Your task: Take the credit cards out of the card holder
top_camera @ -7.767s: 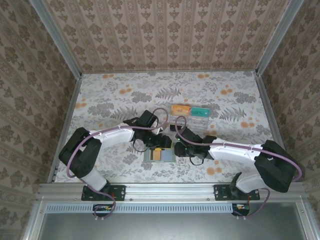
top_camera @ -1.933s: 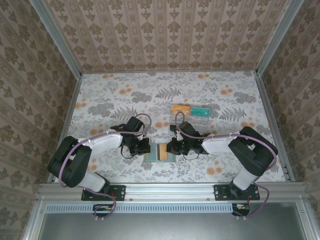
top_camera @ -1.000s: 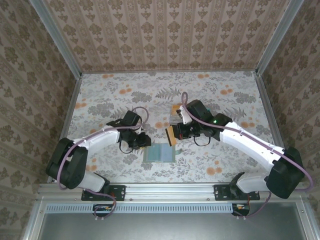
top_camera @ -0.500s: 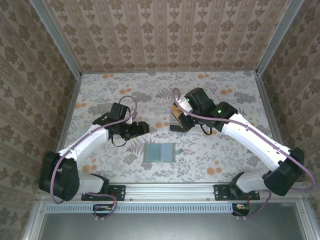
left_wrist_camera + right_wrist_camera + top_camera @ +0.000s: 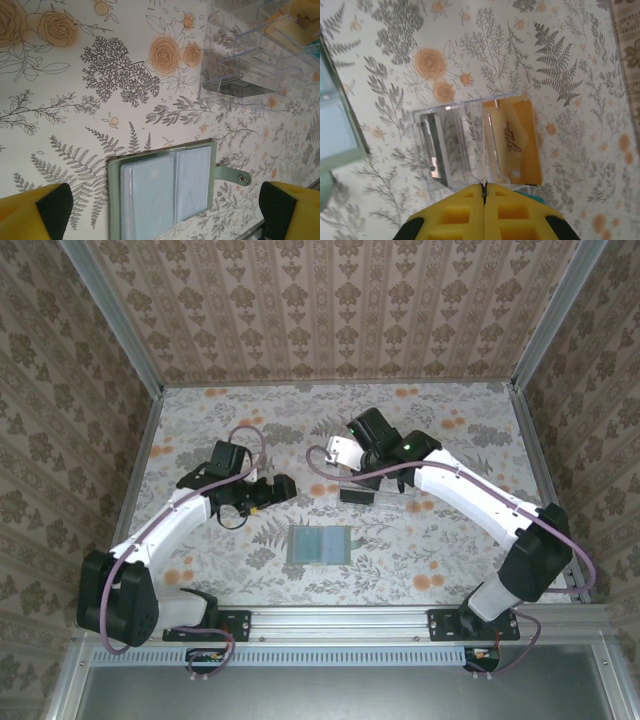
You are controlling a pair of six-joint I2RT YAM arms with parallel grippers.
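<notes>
Left gripper point(image 5: 280, 487): spread wide, nothing held, left of the clear tray point(image 5: 383, 497). Card holder point(image 5: 320, 543): laid open, nearward of the tray.
Left wrist: no card is seen in its sleeves point(image 5: 167, 187).
Right wrist: right gripper point(image 5: 484, 212) is closed on a credit card point(image 5: 484, 165), apparently edge-on over the tray. The card is judged light, stiff and slick, best pinched across a free edge.

Card holder point(image 5: 162, 192) lies open — clear tray point(image 5: 250, 65) nearby.

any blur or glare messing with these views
Left wrist: yellow fingers blurred at the corners, card holder sharp, its sleeves faintly shiny. Right wrist: shut fingers soft, clear tray glinting, the pinched credit card edge-on, a thin line. Top external: even light, soft arm shadows.
</notes>
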